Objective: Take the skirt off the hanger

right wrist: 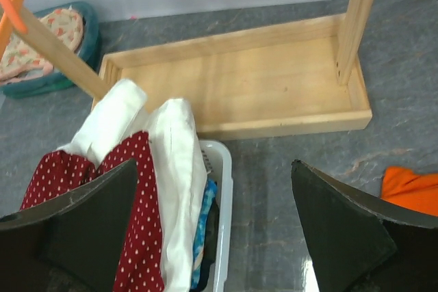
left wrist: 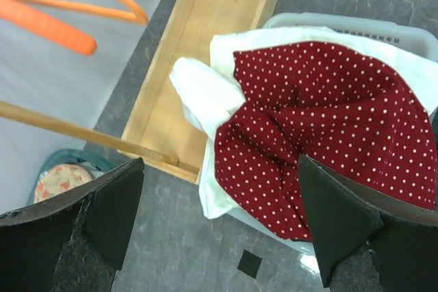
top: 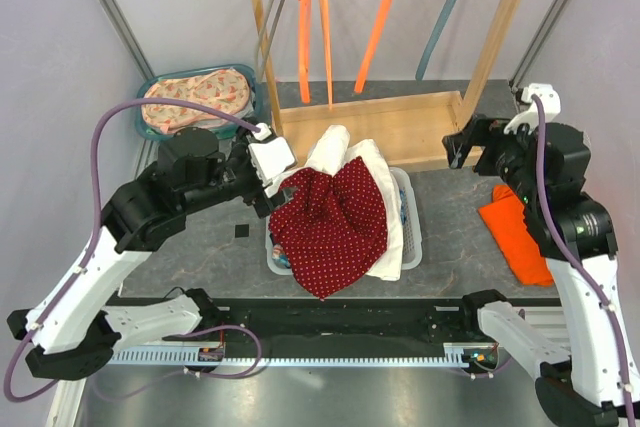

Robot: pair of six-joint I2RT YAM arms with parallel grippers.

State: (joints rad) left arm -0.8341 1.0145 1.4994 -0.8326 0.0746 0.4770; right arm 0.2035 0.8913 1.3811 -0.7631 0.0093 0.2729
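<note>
- Skirt (top: 335, 217): one, red with white dots, heaped on white cloth (top: 385, 197) over the one basket (top: 411, 232); no hanger seen in it.
- Long axis running from rack (top: 400, 127) toward the bases.
- Just beside left gripper (top: 272, 169), on its right; right gripper (top: 462, 143) well apart.
- Both grippers spread wide, holding nothing.
- On the rack: at least two orange hangers (top: 303, 27), one blue hanger (top: 445, 17).

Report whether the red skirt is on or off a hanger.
Off: skirt lies crumpled on the white basket, apart from the hangers.
</note>
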